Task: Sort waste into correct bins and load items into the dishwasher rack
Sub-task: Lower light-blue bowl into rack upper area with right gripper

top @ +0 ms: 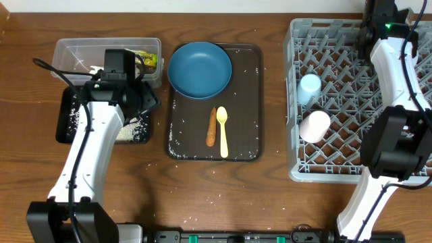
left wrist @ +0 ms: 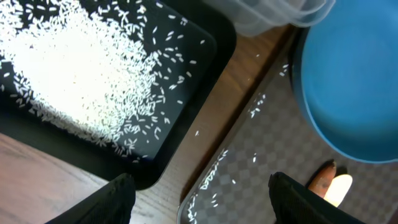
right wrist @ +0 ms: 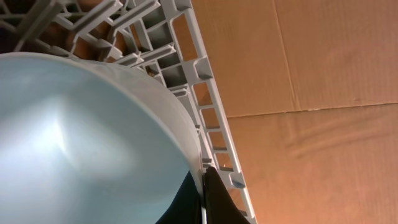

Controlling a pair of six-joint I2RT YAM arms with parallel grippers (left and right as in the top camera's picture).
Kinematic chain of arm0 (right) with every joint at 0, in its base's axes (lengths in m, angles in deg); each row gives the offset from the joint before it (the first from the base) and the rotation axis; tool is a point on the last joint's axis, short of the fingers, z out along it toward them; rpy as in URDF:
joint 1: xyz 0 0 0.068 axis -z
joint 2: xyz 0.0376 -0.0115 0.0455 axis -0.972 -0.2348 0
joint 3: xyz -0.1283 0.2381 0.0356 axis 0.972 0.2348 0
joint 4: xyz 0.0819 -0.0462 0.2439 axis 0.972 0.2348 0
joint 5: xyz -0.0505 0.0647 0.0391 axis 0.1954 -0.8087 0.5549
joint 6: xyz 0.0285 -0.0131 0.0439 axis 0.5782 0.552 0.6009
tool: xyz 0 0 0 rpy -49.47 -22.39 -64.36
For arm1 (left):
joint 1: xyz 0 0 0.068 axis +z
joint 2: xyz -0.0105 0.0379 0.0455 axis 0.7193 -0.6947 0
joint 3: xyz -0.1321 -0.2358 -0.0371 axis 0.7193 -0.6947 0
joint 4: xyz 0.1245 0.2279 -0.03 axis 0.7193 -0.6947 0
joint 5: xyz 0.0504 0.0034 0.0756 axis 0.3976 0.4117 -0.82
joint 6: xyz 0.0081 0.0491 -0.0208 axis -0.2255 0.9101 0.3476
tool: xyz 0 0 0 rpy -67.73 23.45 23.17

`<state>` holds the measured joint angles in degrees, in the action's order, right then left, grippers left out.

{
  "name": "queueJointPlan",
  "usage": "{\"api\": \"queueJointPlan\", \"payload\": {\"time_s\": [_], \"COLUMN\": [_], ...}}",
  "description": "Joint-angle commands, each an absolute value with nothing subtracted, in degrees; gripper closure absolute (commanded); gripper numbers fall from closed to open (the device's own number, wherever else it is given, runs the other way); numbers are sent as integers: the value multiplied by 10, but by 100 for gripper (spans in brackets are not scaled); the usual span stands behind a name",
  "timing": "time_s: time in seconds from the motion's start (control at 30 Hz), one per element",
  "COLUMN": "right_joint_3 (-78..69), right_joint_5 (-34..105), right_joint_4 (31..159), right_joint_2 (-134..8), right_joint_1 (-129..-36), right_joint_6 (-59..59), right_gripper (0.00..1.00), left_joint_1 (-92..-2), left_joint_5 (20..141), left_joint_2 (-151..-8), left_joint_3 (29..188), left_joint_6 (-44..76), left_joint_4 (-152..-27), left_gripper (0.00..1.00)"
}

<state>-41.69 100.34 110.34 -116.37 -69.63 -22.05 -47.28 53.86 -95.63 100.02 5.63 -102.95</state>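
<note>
right hand grips the light-blue bowl (right wrist: 81,143) at the rack's edge
the right hand (right wrist: 202,186) is pinched on the bowl's rim, beside the grey rack (right wrist: 205,81) wall. the left hand (left wrist: 200,190) hangs wide apart (nothing between its fingers) above the black tray (left wrist: 205,56) of rice (left wrist: 68,68) and the serving tray (top: 250,101), which holds the plate (top: 199,69), spoon (top: 222,128) and sausage stick (top: 211,127).

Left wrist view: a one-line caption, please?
Open left gripper above the black tray of rice and the brown tray carrying the blue plate.
</note>
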Motion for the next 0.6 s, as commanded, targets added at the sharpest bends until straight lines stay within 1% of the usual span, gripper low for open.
{"api": "queueJointPlan", "payload": {"time_s": [0.0,0.1,0.2,0.3,0.4,0.5,0.57], "right_joint_3": [-415,-415,-415,-415,-415,-415,-415], "right_joint_5": [975,975,978,1018,1081,1085,1084], "right_joint_4": [1108,1109,1083,1035,960,909,895], "right_joint_2": [-1179,-1178,-1177,-1176,-1176,-1176,-1176], "right_joint_1": [-709,-728,-751,-780,-811,-839,-851], "right_joint_6": [-225,-225,-247,-294,-357,-420,-423], "right_gripper": [99,99,99,99,99,99,99], "left_joint_1": [-470,-470,-470,-470,-470,-470,-470], "left_joint_5": [530,530,530,530,530,530,530], "left_joint_2": [-949,-949,-949,-949,-949,-949,-949], "left_joint_3": [997,997,997,997,997,997,997], "left_joint_6": [51,51,51,51,51,51,51], "left_joint_4": [-1026,-1022,-1018,-1017,-1017,-1017,-1017], "left_gripper": [29,29,29,28,29,29,29]}}
